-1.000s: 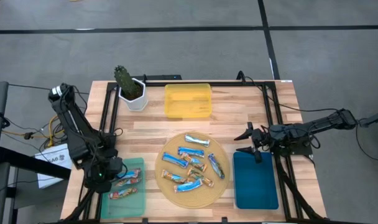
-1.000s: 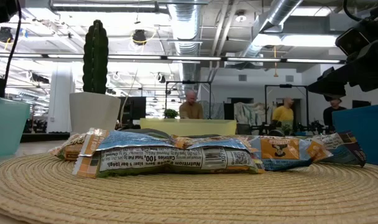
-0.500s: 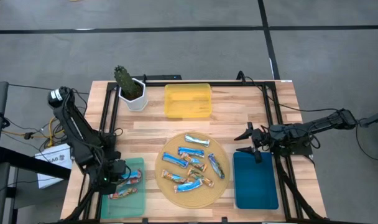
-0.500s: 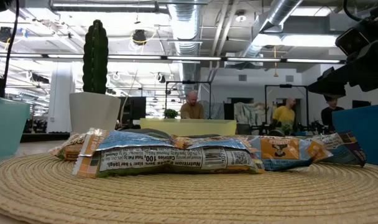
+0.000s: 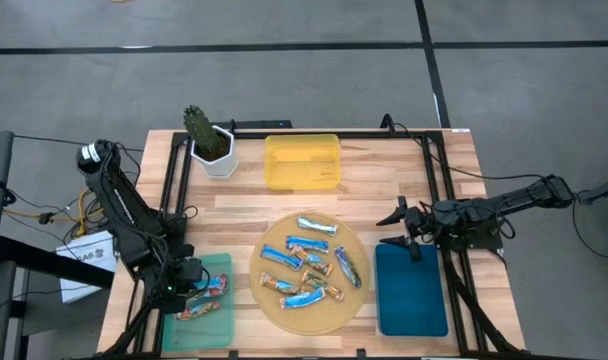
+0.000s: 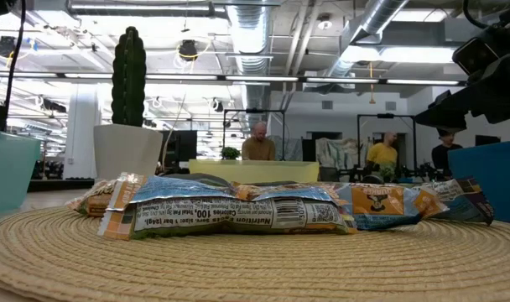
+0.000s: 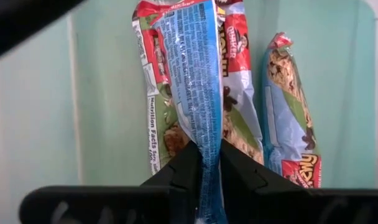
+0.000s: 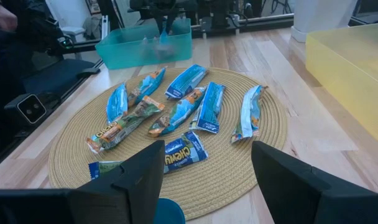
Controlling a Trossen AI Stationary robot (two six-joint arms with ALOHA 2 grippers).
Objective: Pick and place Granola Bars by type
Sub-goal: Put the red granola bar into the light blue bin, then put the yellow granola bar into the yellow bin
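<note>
Left pincer (image 7: pixel 204 163) over teal tray (image 5: pixel 222 322), pinching bar (image 7: pixel 198 93) by end, long axis probably straight ahead. Right pincer (image 5: pixel 397 227) wide open, idle beside mat (image 5: pixel 352 305).

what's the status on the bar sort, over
Left gripper shut on a granola bar over the teal tray. Right gripper open, waiting above the blue tray. Nothing in the way.

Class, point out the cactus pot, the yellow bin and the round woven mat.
White cactus pot (image 5: pixel 220 159), high view, on its rim.
Translucent yellow plastic bin (image 5: pixel 302 162), high view, on its floor.
Round woven straw mat (image 5: pixel 280 315), high view, on a bare edge.
</note>
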